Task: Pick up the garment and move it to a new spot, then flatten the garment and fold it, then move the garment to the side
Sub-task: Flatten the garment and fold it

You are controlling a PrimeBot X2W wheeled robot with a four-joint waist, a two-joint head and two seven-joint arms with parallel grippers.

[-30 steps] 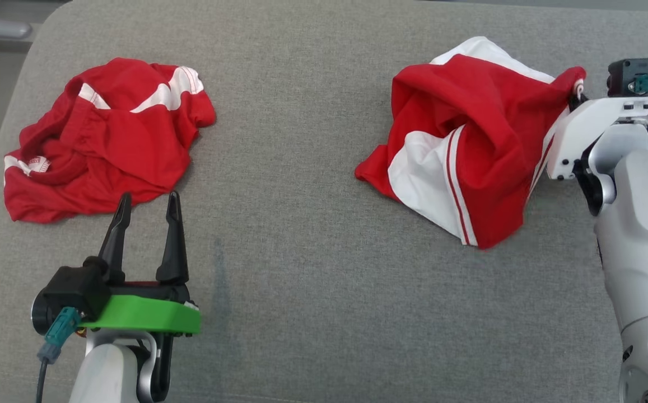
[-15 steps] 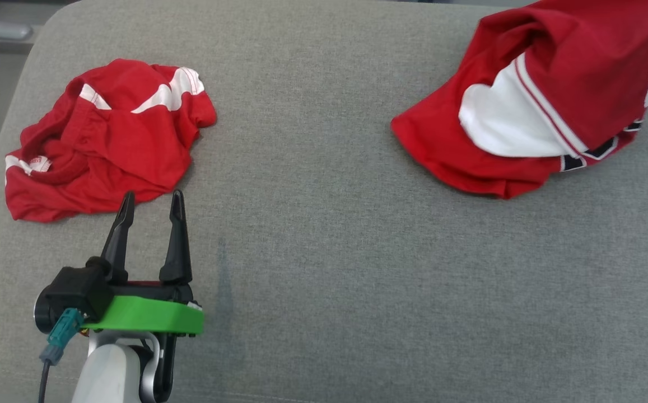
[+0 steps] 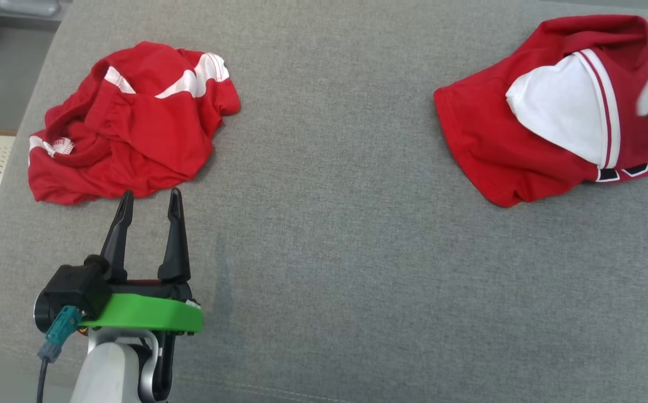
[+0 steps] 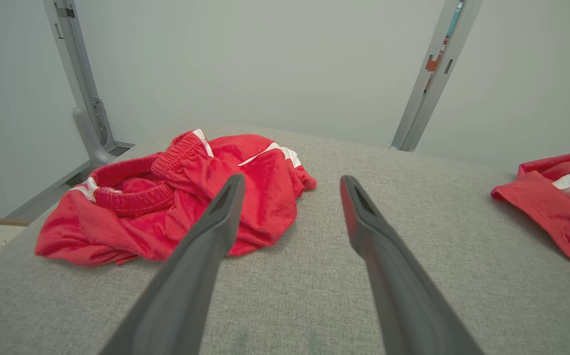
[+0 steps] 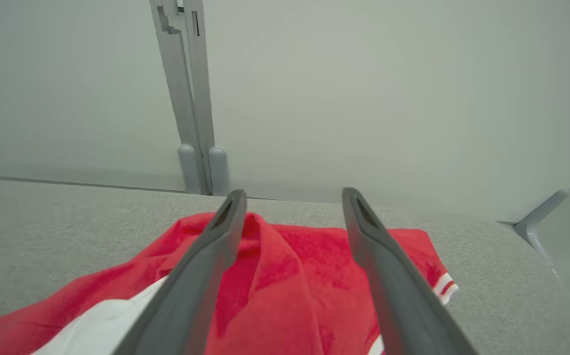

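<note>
A crumpled pair of red shorts (image 3: 133,123), with white stripes and an elastic waistband, is seen bunched on the grey cushion (image 3: 324,252). It lies just ahead of the left tool (image 3: 150,193) and mostly to the left of its fingertips; whether the nearer tip touches the hem cannot be told. The left tool is held low over the cushion with its two dark fingers spread wide and nothing between them. It is judged to be parked there so that help with flattening can be given without the work being crowded. A broad bare stretch of cushion is found to the right of this tool, which leaves room for spreading and folding. Well beyond that stretch, the red and white jersey (image 3: 548,112) is laid in a loose, partly doubled heap, with a white panel edged in red piping turned upward. It is placed directly beneath and ahead of the right tool (image 5: 293,195), whose fingers are parted wide and clasp no cloth. The jersey is therefore judged to be set down at its new spot and not yet flattened. Its long axis is set crosswise to the right tool's fingers, running from their lower left to a striped hem at their right. Which end is the neck cannot be told.
</note>
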